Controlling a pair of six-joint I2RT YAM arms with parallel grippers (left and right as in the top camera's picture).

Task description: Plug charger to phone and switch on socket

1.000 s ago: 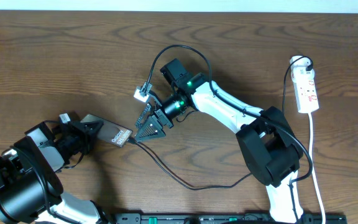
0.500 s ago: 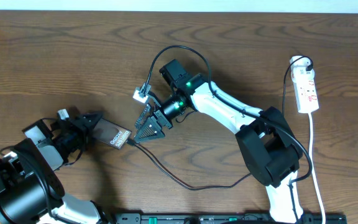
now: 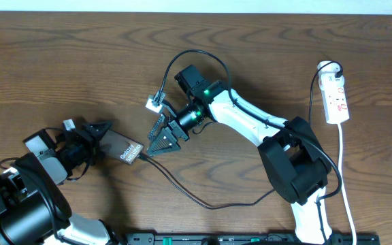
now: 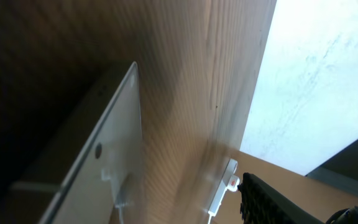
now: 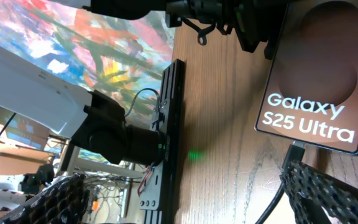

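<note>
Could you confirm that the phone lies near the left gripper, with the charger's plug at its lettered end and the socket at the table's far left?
Not quite: the overhead view shows the socket at the table's far right. The phone, left gripper and charger are as described.

L hand (image 3: 95,136) part open; R hand (image 3: 163,136) open.

The wooden table (image 3: 80,61) carries phone (image 3: 122,147), charger (image 3: 203,202) and socket (image 3: 336,99).

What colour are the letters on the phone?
White letters on the phone, clearest in the right wrist view.
</note>
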